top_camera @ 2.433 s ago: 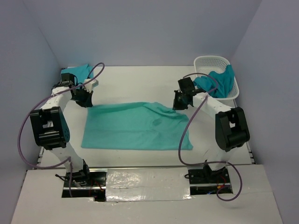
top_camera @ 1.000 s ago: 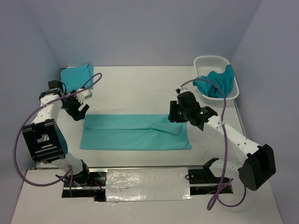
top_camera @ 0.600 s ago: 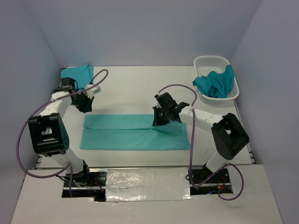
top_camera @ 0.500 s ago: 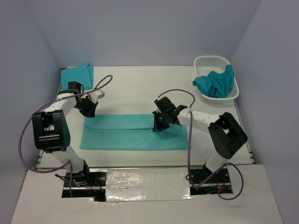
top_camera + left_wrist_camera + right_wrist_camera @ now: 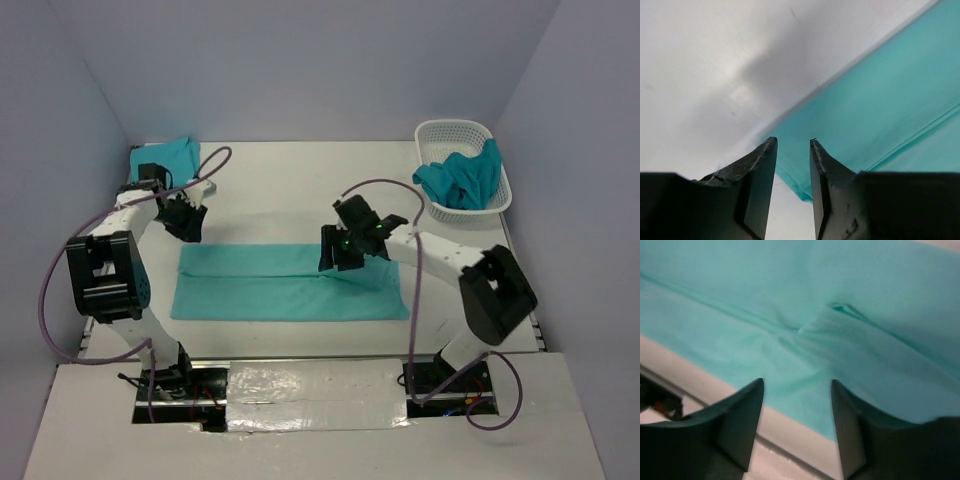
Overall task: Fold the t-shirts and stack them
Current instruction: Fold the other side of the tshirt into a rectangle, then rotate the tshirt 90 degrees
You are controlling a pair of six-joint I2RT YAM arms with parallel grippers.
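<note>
Basket (image 5: 450, 126) of t-shirts (image 5: 462, 180) sits aside; left end effector (image 5: 792, 142), right end effector (image 5: 797, 385) gape.

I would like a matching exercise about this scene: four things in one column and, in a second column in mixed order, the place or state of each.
Things:
1. spread t-shirt
2. folded t-shirt
3. crumpled t-shirt
4. right claw

Places or states:
a. at the far left corner of the table
b. open, just above the spread t-shirt
c. lying flat in the middle of the table
d. inside the white basket

Pairs: 1-c, 2-a, 3-d, 4-b.
</note>
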